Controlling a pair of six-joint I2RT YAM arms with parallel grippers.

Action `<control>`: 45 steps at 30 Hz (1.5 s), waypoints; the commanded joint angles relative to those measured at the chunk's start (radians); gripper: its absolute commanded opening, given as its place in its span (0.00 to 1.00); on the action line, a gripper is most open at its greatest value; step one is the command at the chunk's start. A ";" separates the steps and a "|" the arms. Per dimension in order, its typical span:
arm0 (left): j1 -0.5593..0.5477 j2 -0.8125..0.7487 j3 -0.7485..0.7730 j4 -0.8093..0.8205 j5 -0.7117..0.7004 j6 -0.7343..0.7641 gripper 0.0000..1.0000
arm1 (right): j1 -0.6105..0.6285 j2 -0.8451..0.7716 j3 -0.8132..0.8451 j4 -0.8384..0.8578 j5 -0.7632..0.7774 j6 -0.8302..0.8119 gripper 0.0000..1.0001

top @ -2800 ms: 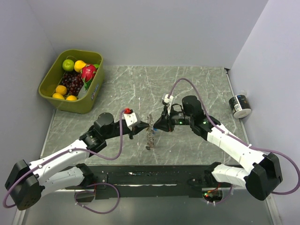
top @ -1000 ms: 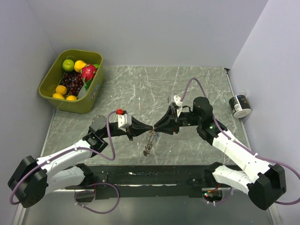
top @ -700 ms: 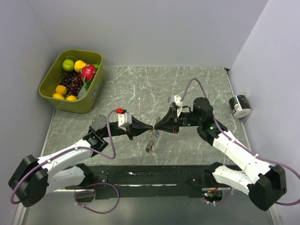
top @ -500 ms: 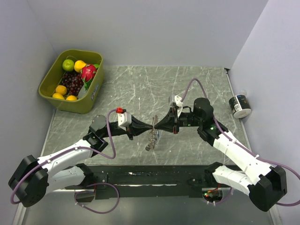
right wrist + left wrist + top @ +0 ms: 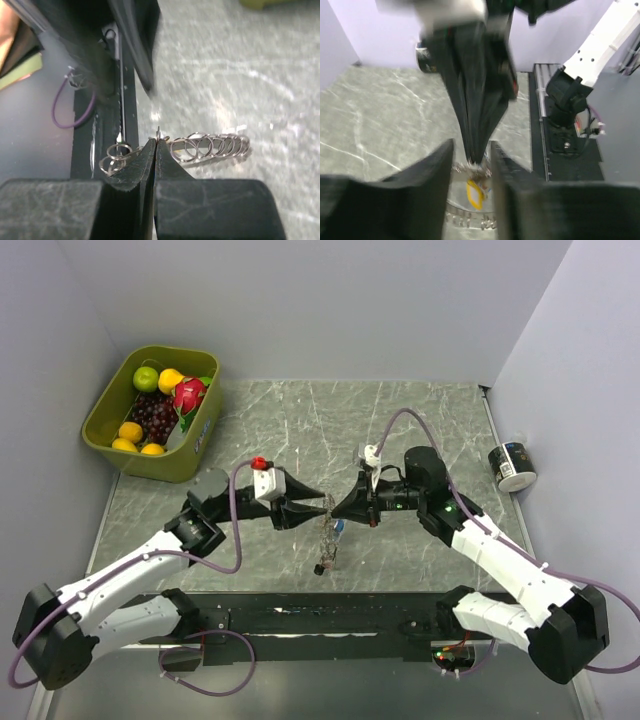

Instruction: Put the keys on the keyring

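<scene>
Showing the threading step in hand, the closed right gripper (image 5: 156, 145) pinches the thin silvery beaded wire keyring (image 5: 210, 146) between the two arms, while the empty left gripper (image 5: 471, 150), jaws parted around it, probably must next nip the tiny yellow-headed key (image 5: 474, 194) precisely.

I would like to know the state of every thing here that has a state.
right tool: shut on the keyring.
left tool: open, fingers either side of the right tool's tip.
keyring: hanging from the right tool.
yellow key: dangling by the keyring.
green bin: full of fruit.
</scene>
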 commanded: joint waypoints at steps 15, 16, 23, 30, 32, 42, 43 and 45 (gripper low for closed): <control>-0.029 0.329 0.576 -0.936 0.039 0.386 0.68 | 0.014 0.064 0.069 -0.111 0.005 -0.113 0.00; -0.034 0.349 0.590 -0.957 0.038 0.400 0.66 | 0.014 0.067 0.067 -0.108 0.003 -0.113 0.00; -0.040 0.469 0.657 -1.008 0.081 0.452 0.53 | 0.016 0.058 0.057 -0.111 0.016 -0.119 0.00; -0.041 0.491 0.677 -1.048 0.085 0.484 0.36 | 0.017 0.058 0.057 -0.116 0.026 -0.123 0.00; -0.040 0.484 0.673 -1.044 0.093 0.483 0.35 | 0.017 0.062 0.050 -0.110 0.032 -0.119 0.00; -0.041 0.460 0.682 -1.077 0.053 0.492 0.40 | 0.017 0.079 0.067 -0.119 0.008 -0.119 0.00; -0.041 0.460 0.673 -1.070 0.055 0.489 0.39 | 0.017 0.079 0.067 -0.116 0.005 -0.117 0.00; -0.040 0.463 0.670 -1.059 0.055 0.483 0.33 | 0.017 0.078 0.063 -0.110 0.003 -0.114 0.00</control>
